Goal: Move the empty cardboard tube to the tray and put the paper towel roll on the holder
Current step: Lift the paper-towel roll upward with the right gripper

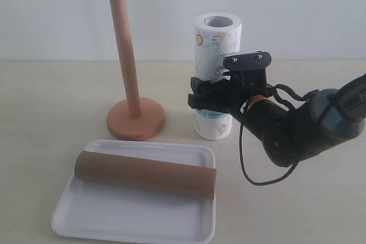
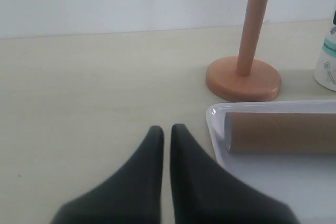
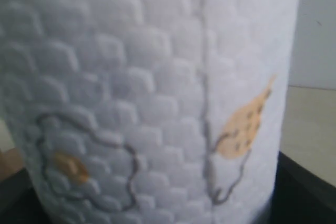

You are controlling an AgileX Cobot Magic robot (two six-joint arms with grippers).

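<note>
The right pincer [image 1: 200,98] is clamped on the paper towel roll [image 1: 217,38] in the centre-right of the exterior view, its dark fingers [image 3: 307,187] pressed to either side of the roll's lower half. That low, sideways hold keeps the hollow core at the top open, which I judge suits lowering the roll over the rod. The roll stands upright, apparently with its foot on the desk [image 1: 46,101], though I cannot tell whether it is lifted a little. The pincer sits just above the teal band, and one finger is hidden behind the paper. The right wrist view is filled with embossed paper and shows no target.

Left of the roll and apart from it stands the holder [image 1: 127,67], bare. In the lower left the empty cardboard tube [image 1: 146,174] lies lengthwise in the tray [image 1: 86,221], so that half looks done.

The left pincer [image 2: 165,128] is absent from the exterior view. Its own camera shows it over bare desk beside the tray's corner, fingers all but together and holding nothing. That view cuts off the holder's top and the tube's far end.
</note>
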